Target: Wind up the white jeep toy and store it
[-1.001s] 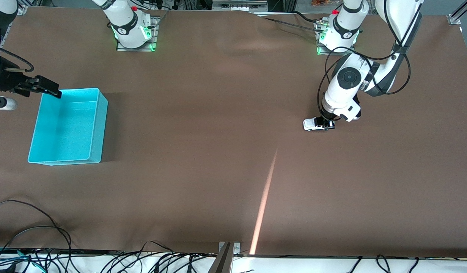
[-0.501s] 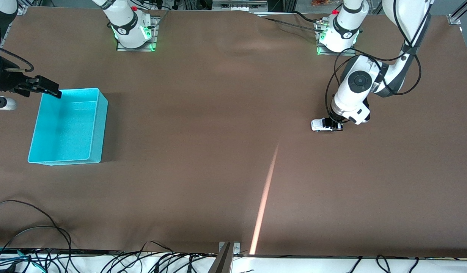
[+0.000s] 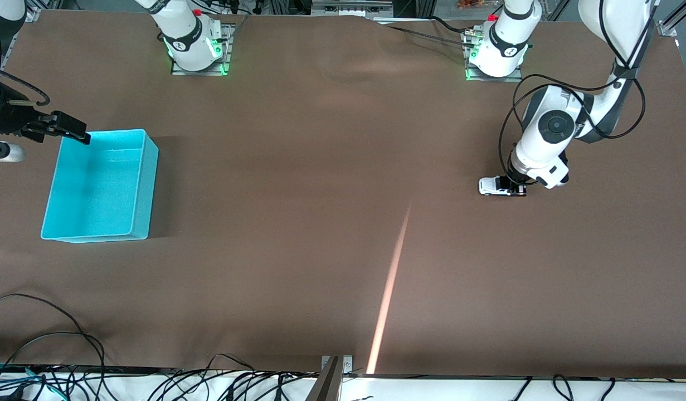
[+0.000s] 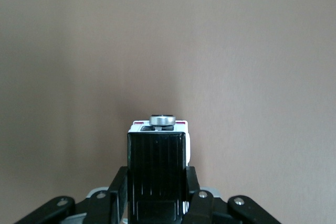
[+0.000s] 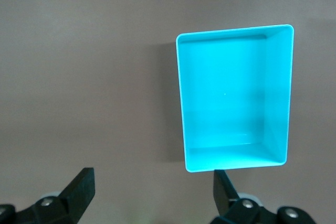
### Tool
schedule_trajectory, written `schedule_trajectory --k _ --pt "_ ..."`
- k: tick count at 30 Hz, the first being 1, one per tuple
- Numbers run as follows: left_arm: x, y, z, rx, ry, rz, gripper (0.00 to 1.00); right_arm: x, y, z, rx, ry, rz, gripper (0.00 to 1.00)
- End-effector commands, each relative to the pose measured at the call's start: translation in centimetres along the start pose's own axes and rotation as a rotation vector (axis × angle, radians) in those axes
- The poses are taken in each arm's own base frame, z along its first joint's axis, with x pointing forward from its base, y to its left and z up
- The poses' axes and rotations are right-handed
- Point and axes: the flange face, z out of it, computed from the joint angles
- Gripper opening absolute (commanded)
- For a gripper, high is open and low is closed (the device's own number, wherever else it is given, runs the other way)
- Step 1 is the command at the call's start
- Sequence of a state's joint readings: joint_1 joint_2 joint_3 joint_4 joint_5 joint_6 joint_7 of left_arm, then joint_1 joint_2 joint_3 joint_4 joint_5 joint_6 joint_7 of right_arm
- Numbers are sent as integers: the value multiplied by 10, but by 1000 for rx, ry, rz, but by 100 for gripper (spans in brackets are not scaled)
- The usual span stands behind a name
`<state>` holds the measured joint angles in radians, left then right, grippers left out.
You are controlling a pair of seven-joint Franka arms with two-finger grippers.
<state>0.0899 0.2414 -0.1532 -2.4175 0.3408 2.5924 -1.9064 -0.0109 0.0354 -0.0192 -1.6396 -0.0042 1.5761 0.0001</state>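
Note:
The white jeep toy [image 3: 492,186] stands on the brown table toward the left arm's end, nearer to the front camera than the left arm's base. My left gripper [image 3: 514,187] is shut on its rear part from above. The left wrist view shows the jeep's black roof [image 4: 157,163] between my fingers [image 4: 119,188], with a white end and a round silver piece past the roof. My right gripper [image 3: 69,128] hangs open with nothing in it by the edge of the turquoise bin [image 3: 145,184]. In the right wrist view the right gripper [image 5: 152,187] is open over bare table next to the bin [image 5: 226,93], which holds nothing.
The two arm bases [image 3: 196,47] [image 3: 496,53] stand along the table's edge farthest from the front camera. Loose black cables [image 3: 53,345] lie along the edge nearest that camera. A pale streak of light [image 3: 390,289] crosses the brown cloth.
The left gripper has slid the jeep along the table toward the left arm's end, keeping hold of it. The right arm and the bin have not moved.

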Motion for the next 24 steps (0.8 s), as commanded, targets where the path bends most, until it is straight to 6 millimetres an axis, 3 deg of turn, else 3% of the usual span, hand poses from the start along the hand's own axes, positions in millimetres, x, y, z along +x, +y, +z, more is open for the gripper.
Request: schedule_trajectory --k 1,9,14,18,19,20,22,23,24 --pt "23 8 26 3 13 31 14 2 1 -5 10 -2 -1 100" --pt "53 8 35 7 23 65 16 2 1 -5 10 -2 -1 100" --pt "61 9 42 15 25 67 19 2 1 -5 10 -2 -1 100" --pt "64 10 43 15 27 72 31 2 1 -5 10 -2 -3 100" --pt "65 10 43 15 28 75 36 2 1 -5 10 -2 -3 100" --pt "68 10 43 16 30 78 50 2 1 -5 10 -2 -3 100" --pt "70 10 43 15 32 83 87 2 1 -5 10 -4 -3 100" --pt "71 10 43 16 32 87 100 2 1 -5 10 -7 0 100" --pt "71 11 41 13 31 86 100 2 -1 -5 10 -7 2 100"
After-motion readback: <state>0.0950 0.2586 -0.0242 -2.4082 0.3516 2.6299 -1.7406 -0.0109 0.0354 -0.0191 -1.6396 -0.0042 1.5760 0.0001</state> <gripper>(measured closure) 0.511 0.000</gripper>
